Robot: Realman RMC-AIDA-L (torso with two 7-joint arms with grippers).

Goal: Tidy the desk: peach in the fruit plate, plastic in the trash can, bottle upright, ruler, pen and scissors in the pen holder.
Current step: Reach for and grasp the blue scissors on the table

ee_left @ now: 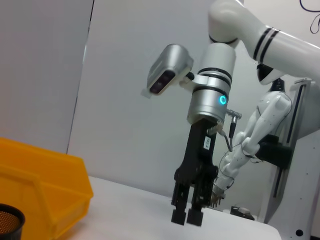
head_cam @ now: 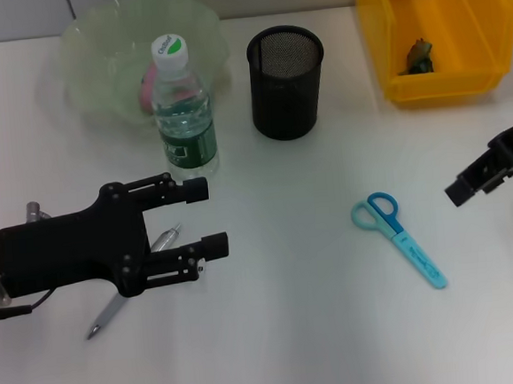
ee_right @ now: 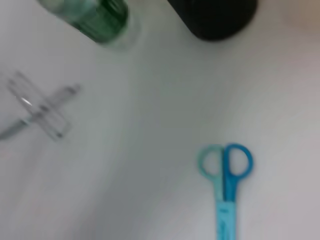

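A white desk [head_cam: 276, 333] fills the head view, with a pale wall behind it. Near the middle of the far side stands a black mesh pen holder [head_cam: 287, 81], upright; every other place here is given from it.

To the left of the pen holder stands a clear water bottle [head_cam: 182, 109], upright, with a white cap and green label. Behind the bottle, farther left, sits a pale green fruit plate [head_cam: 94, 45] with wavy edges, and something pink, probably the peach [head_cam: 146, 85], shows inside it, partly hidden by the bottle. To the right of the pen holder is a yellow bin [head_cam: 474, 15], serving as the trash can, with a small dark crumpled item [head_cam: 420, 55] in it.

Nearer than the pen holder and a little right, blue scissors [head_cam: 398, 237] lie flat on the desk, closed, handles toward the pen holder. Nearer and to the left, a silver pen [head_cam: 115, 310] lies on the desk, partly covered by the left gripper [head_cam: 205, 217], which hangs above it with its two black fingers spread apart and nothing between them.

The right gripper [ee_left: 186, 216] hangs right of the scissors, apart from them, its fingers partly open.
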